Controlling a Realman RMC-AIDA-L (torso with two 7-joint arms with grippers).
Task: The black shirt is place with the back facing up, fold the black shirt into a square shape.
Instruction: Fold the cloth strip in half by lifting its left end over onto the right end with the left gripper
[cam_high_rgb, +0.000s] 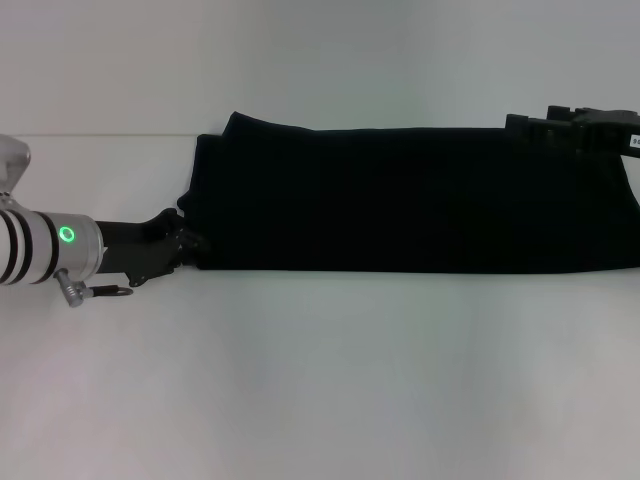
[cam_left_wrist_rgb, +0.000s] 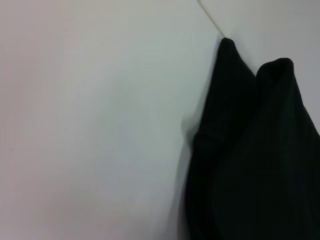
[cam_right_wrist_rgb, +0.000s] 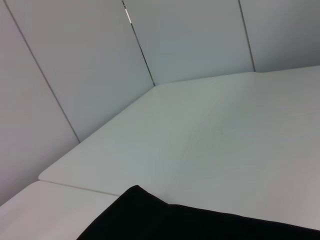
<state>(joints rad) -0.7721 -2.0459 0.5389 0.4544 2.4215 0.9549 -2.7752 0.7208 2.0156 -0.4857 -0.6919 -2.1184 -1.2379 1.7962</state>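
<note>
My left gripper (cam_high_rgb: 185, 245) sits at nine o'clock on the white table (cam_high_rgb: 320, 380), touching the left end of the black shirt (cam_high_rgb: 410, 195); I cannot tell how its jaws stand against the dark cloth. The shirt lies folded in a long band across the middle, from nine to three o'clock. My right gripper (cam_high_rgb: 575, 128) hovers at two o'clock, well above the shirt's far right corner, state unclear
</note>
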